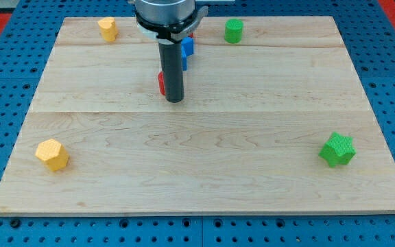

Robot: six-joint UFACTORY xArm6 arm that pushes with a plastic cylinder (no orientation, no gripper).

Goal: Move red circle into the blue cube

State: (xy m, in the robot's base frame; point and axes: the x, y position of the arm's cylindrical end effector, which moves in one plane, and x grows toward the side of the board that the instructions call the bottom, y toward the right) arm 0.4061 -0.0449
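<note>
The red circle (161,82) shows only as a thin sliver at the left side of my rod, mostly hidden behind it. The blue cube (187,46) sits just above and to the right, partly hidden by the rod and the arm's head. My tip (174,100) rests on the board just below and right of the red circle, touching or nearly touching it. The blue cube lies about 70 pixels toward the view's top from my tip.
A yellow block (108,29) stands at the top left and a green cylinder (234,31) at the top right. A yellow hexagon block (52,154) is at the bottom left, a green star block (338,149) at the bottom right. The wooden board (204,171) ends on a blue pegboard.
</note>
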